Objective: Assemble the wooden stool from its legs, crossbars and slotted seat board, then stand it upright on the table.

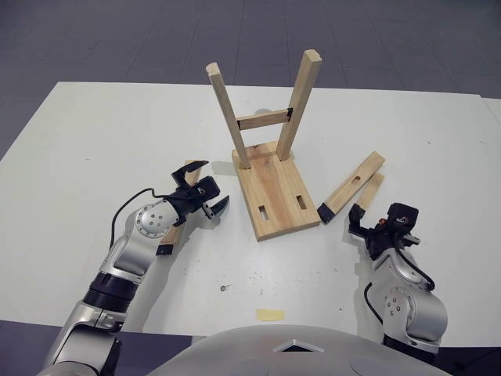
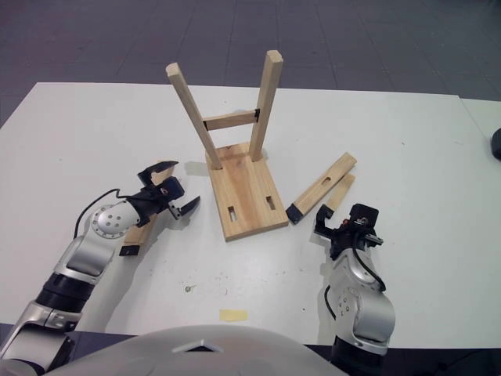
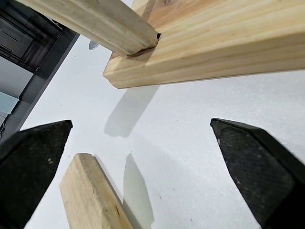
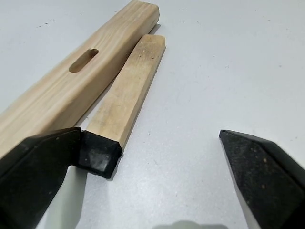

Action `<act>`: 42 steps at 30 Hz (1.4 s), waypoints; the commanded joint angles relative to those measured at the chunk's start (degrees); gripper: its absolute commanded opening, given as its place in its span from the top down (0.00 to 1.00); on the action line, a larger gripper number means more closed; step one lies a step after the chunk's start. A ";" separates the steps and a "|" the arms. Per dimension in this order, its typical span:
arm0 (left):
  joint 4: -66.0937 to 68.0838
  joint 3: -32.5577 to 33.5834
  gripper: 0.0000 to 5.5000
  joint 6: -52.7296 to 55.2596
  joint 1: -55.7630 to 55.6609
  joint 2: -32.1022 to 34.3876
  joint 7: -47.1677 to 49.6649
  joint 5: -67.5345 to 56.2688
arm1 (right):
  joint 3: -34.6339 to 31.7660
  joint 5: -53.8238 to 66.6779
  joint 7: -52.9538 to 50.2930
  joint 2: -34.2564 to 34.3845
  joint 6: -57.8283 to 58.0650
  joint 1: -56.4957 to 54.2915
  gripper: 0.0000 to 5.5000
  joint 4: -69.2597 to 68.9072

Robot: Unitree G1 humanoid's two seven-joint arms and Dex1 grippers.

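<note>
White table [image 1: 94, 133], grey floor [image 1: 117, 39] beyond. Eye view: board [image 1: 274, 196] flat mid-table, two legs [image 1: 228, 117] and a bar [image 1: 264, 119] fitted at its 12 o'clock end; second pair judged next. Left gripper [image 1: 210, 186], wide, hovers at 9 o'clock; right gripper [image 1: 381, 218], wide, at 4 o'clock. Left wrist view: spare leg [image 3: 90, 195] under the gripper. Right wrist view: loose bar [image 4: 126, 95] beside slotted leg [image 4: 71, 81]; grasp needs its capped end centred.

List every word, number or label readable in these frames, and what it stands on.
None can be read.
The seat board, legs and crossbar are bare wood without print.
The yellow slip on the table looks blank, though it is too small to be sure.
</note>
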 commanded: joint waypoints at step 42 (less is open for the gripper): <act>-16.44 37.40 0.02 40.57 -28.20 -11.61 7.41 -63.55 | 2.04 -10.95 9.12 -15.16 -34.77 -24.30 0.76 6.23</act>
